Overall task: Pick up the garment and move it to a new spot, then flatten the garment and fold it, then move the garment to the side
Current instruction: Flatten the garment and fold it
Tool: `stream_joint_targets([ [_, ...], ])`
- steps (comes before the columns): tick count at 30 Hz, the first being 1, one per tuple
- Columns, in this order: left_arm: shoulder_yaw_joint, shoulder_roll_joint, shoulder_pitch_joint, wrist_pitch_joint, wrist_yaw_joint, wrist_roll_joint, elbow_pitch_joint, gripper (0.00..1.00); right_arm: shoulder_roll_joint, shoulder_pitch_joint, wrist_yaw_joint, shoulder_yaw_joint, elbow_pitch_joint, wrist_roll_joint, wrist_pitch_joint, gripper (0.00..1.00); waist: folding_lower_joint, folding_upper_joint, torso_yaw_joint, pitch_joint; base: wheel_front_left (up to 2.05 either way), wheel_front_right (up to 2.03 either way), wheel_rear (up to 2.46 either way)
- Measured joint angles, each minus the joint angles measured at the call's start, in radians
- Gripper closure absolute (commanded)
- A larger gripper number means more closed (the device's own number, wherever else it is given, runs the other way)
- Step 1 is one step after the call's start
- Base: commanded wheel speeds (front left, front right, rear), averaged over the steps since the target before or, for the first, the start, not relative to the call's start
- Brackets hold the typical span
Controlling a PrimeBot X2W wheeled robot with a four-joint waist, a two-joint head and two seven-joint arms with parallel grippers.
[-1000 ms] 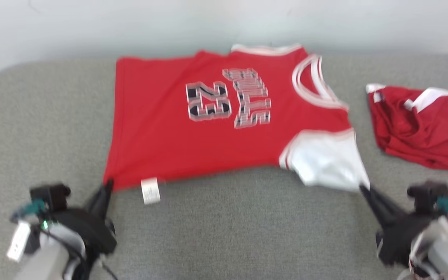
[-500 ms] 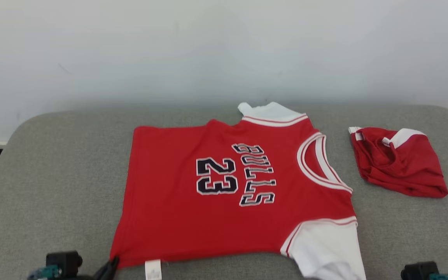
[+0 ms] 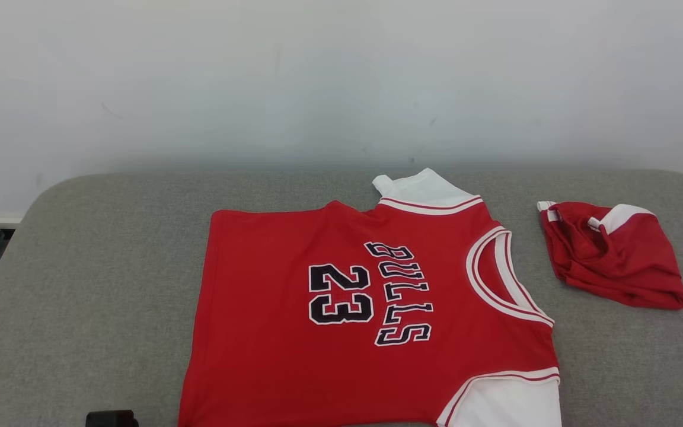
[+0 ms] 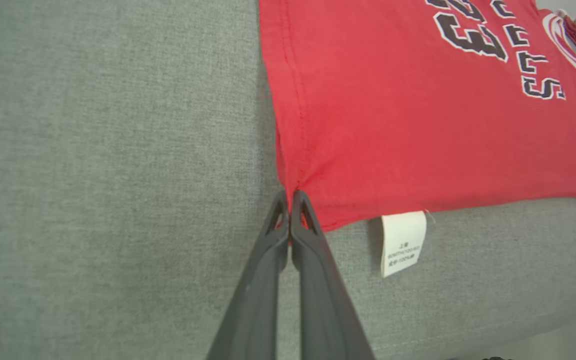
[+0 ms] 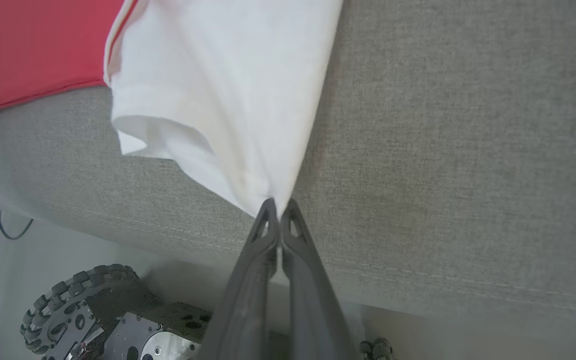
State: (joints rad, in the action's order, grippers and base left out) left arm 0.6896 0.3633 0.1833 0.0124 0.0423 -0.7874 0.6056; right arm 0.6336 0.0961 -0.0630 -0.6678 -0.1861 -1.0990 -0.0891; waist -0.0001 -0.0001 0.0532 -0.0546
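Red-and-white fabric jersey (image 3: 270, 332) is pinched at its hem corner by the left gripper (image 4: 290, 193), at its sleeve by the right gripper (image 5: 279, 203). Such thin bites may slip if tugged.

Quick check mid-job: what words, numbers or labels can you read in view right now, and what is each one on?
"BULLS": on the chest of the red jersey, lettering turned sideways in the head view.
"23": beside it on the same jersey.
White tag at the jersey's hem: printed lines, too small to read.
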Motion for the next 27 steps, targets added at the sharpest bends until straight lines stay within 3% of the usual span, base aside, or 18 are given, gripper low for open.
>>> stream_joint_targets([
  [10,-0.016,-0.002,-0.008,-0.018,-0.026,-0.007,-0.013,1.00,0.011,-0.004,-0.035,-0.003,0.045,0.009,-0.050,1.00,0.0000,0.0001,0.006,0.010,0.00,0.00,0.00],
  [11,-0.021,-0.004,-0.008,-0.017,-0.035,-0.007,-0.014,0.89,0.012,-0.004,-0.039,-0.005,0.050,0.012,-0.053,1.00,0.0000,0.0001,0.006,0.011,0.00,0.00,0.00],
  [12,-0.025,-0.004,-0.008,-0.016,-0.037,-0.007,-0.015,0.70,0.013,-0.004,-0.042,-0.003,0.053,0.015,-0.053,0.67,0.0000,0.0001,0.006,0.012,0.00,0.00,0.00],
  [13,-0.026,-0.004,-0.008,-0.016,-0.043,-0.007,-0.016,0.41,0.013,-0.004,-0.043,-0.001,0.056,0.016,-0.053,0.27,0.0000,0.0001,0.006,0.013,0.00,0.00,0.00],
  [14,-0.030,-0.004,-0.008,-0.012,-0.044,-0.007,-0.018,0.00,0.013,-0.004,-0.044,0.001,0.059,0.016,-0.053,0.00,0.0000,0.0001,0.006,0.015,0.00,0.00,0.00],
  [27,-0.116,0.025,-0.012,0.084,-0.101,-0.035,-0.113,0.00,0.046,-0.017,-0.051,0.096,0.155,-0.021,-0.021,0.00,0.0001,0.0002,0.000,0.020,0.00,0.00,0.00],
])
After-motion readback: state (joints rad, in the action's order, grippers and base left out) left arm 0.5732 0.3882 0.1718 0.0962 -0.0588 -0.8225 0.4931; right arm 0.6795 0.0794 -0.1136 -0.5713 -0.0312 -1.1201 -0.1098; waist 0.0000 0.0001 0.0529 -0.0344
